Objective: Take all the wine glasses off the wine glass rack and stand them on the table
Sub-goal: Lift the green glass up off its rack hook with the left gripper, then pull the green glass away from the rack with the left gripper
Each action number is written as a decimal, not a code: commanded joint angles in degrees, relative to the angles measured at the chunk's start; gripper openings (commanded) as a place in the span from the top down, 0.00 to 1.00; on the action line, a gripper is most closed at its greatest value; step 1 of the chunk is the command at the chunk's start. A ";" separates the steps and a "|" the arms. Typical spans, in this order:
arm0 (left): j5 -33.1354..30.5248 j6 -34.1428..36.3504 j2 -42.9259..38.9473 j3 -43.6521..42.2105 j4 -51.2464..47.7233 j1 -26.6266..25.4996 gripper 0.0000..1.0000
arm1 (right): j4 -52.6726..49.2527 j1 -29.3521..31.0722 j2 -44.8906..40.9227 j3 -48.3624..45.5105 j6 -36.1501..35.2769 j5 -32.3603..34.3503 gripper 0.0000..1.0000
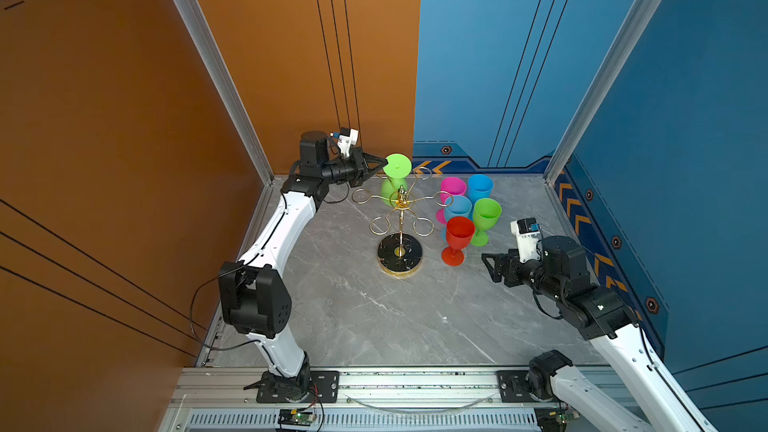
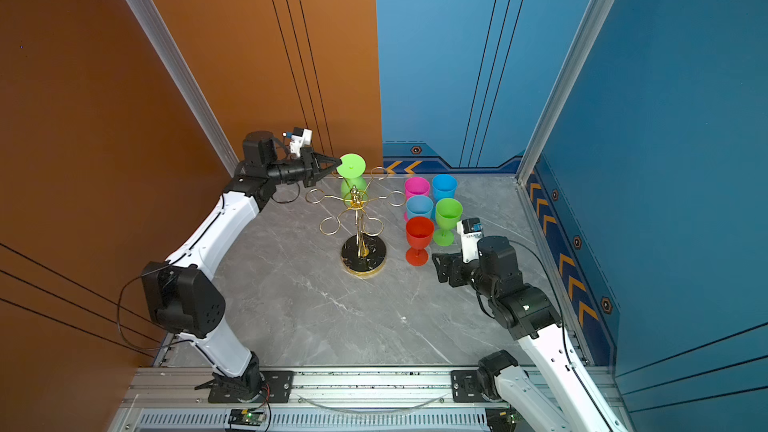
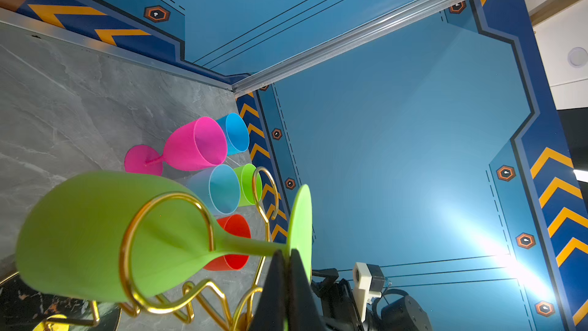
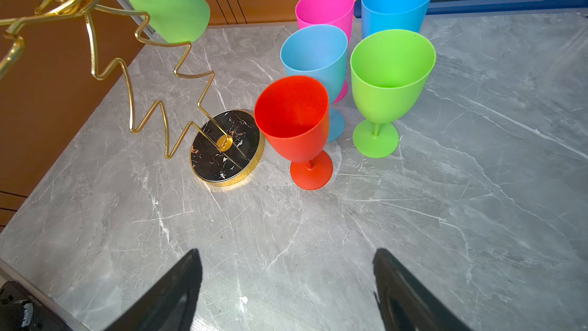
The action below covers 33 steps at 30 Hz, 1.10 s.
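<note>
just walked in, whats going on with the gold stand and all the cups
The left gripper is shut on the foot end of a green wine glass that hangs upside down outside the loops of the wine glass rack; it is already off. The right gripper is open and holds nothing, over the table near the red glass, one of five standing upright beside the rack.

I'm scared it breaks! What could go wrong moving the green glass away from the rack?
The left gripper's jaws pinch just the foot edge of the hanging green plastic wine glass; it might slip. The glass is just behind a loop of the gold wire rack; snagging could tip it onto the red plastic goblet.
</note>
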 commanded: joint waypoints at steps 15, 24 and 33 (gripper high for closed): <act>1.96 -1.63 7.64 12.95 0.73 2.70 1.00 | -1.54 -0.42 -0.84 -0.88 0.68 -0.24 0.14; -4.69 4.06 4.44 11.22 -2.57 4.94 1.00 | -1.54 -0.54 -0.53 -0.91 0.61 -0.33 0.14; -15.10 11.80 -2.06 6.26 -9.57 7.05 1.00 | -1.54 -0.56 -0.74 -1.15 0.75 -0.43 0.14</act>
